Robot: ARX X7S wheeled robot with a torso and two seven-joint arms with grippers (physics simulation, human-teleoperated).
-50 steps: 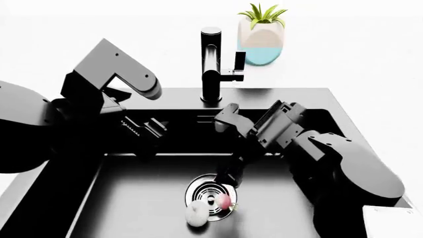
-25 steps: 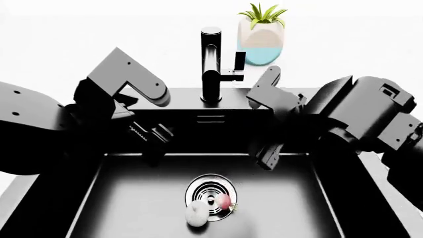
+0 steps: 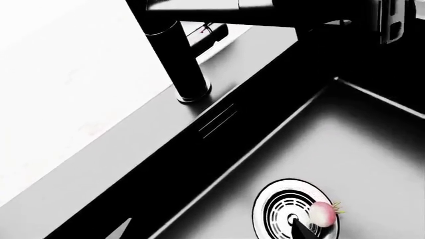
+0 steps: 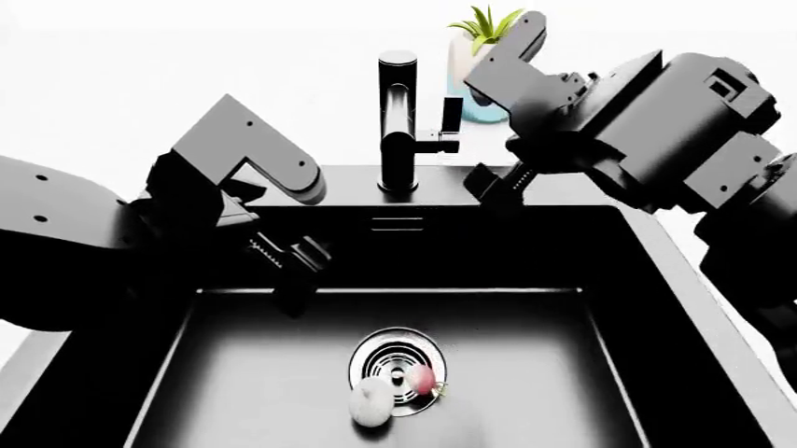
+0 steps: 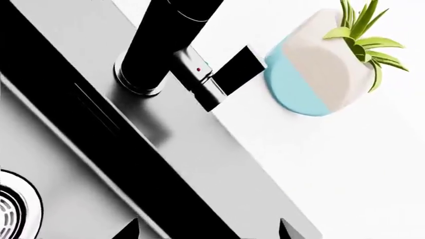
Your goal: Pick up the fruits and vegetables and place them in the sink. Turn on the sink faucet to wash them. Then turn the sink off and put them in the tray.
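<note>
Lower centre of the head view: garlic-like bulb [image 4: 369,406] and radish [image 4: 423,378], side by side at the drain [image 4: 396,362], the radish on the grate and the bulb at its near rim; both lie loose in the sink [image 4: 249,373], placed for washing, neither held. Middle left: left gripper [image 4: 289,264], jaws apart and empty, hovering above the basin's far-left part, apparently idle and clear of the produce. Upper centre: sink faucet [image 4: 398,121], upright on the steel rim behind the basin, its side lever [image 4: 450,119] pointing to frame right; no water visible, so the tap appears still off. Upper right: right gripper [image 4: 496,189], raised just beside the lever and not touching it, probably positioned to operate it; whether its jaws are open or closed cannot be told. Top centre, farthest: plant pot [image 4: 488,89] on the white tabletop [image 4: 187,56], partly hidden by the right arm. The tray is not in view.
</note>
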